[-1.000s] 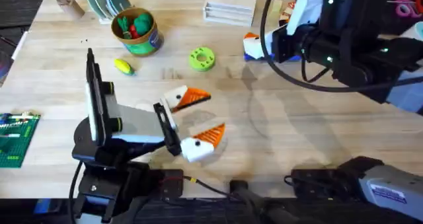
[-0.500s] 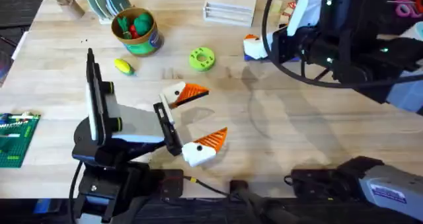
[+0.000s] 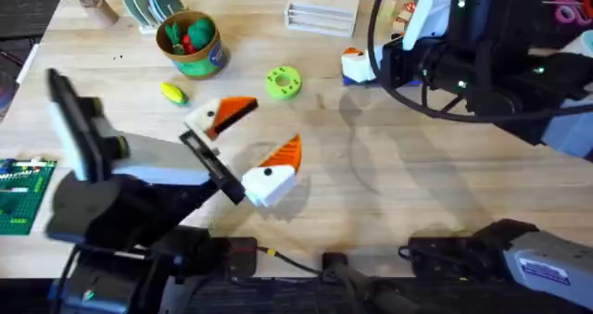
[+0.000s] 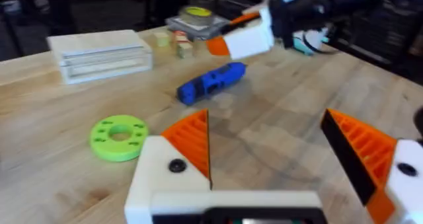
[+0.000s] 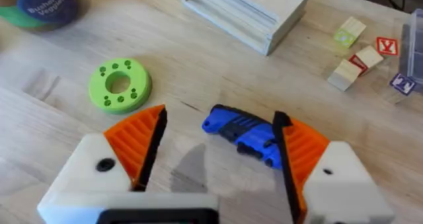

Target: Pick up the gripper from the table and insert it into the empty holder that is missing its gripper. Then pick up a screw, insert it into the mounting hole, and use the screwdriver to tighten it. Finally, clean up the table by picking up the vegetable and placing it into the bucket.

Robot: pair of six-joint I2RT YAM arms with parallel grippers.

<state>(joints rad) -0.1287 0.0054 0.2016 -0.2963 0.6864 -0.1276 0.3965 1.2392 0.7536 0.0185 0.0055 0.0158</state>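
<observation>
While my left tool (image 3: pixel 248 140) hangs over the middle of the surface (image 3: pixel 398 184), its two white fingers with orange ribbed pads stand wide apart and hold nothing. One finger (image 3: pixel 220 117) sits toward the far left, the other (image 3: pixel 273 172) nearer and to the right, with bare wood between them. My left wrist view looks past those pads to the screwdriver (image 4: pixel 211 82), lying on its side farther off.

My right tool (image 5: pixel 215 151) is to the right of the middle of the surface, its jaws also spread and empty. Between its orange pads, from my right wrist view, the screwdriver (image 5: pixel 243 135) lies flat on the wood below, not gripped. From overhead one white and orange finger (image 3: pixel 355 64) of that tool pokes out from under the dark arm.

Just to the far side of my left tool lies the flat green ring-shaped disc (image 3: pixel 283 81). Left of it, the vegetable (image 3: pixel 172 93) rests on the wood, yellow with a green end. Just beyond that, at the far left, stands the bucket (image 3: pixel 192 43) with red and green toys inside. A pale slatted box (image 3: pixel 321 10) sits at the far edge, and small lettered wooden blocks (image 5: pixel 360 52) lie near it to the right. A green building plate (image 3: pixel 23 195) lies at the near left edge.
</observation>
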